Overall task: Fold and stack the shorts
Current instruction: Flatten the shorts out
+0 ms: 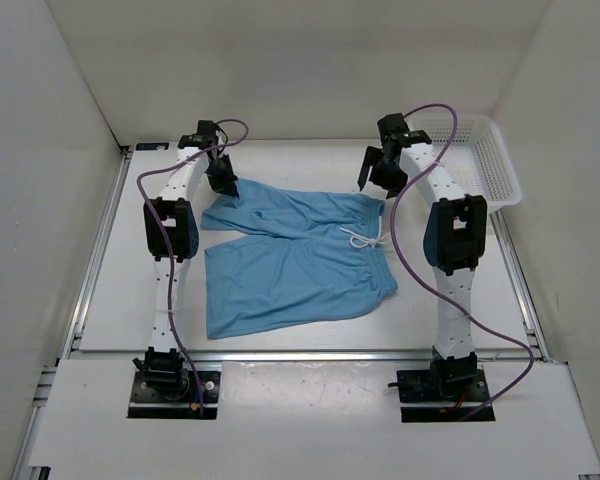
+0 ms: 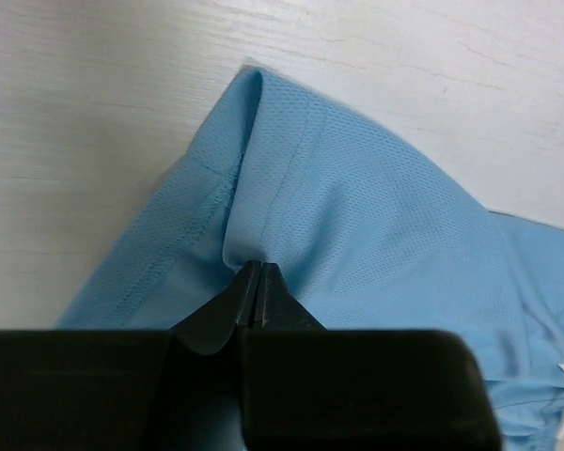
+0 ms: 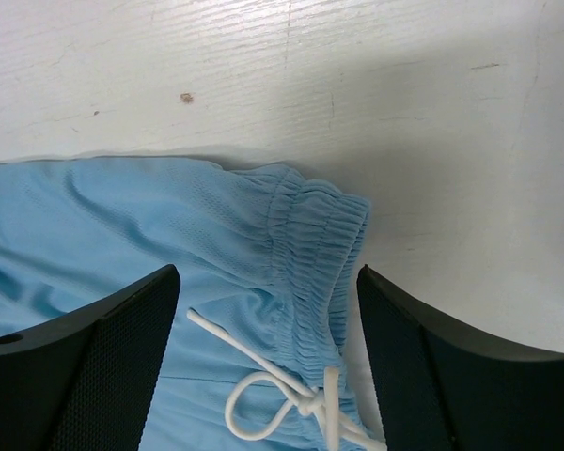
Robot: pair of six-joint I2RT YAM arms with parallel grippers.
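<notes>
Left wrist view: left claw [image 2: 258,272] pinches the shorts [image 2: 357,216]; right wrist view: right claw [image 3: 268,282] gapes wide above their waistband [image 3: 312,246].

The white table [image 1: 310,165] carried light blue shorts [image 1: 290,265] spread flat across its middle, and a white mesh basket [image 1: 485,150] at its far right corner.

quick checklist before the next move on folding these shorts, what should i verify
1. left claw shut on the shorts hem: ok.
2. right claw gripping the waistband: not ok, it is open and straddles the waistband corner.
3. drawstring clear of that gap: not ok, its loop lies inside it.
4. fabric flat at left claw: not ok, raised crease.
5. basket apart from shorts: ok.
</notes>
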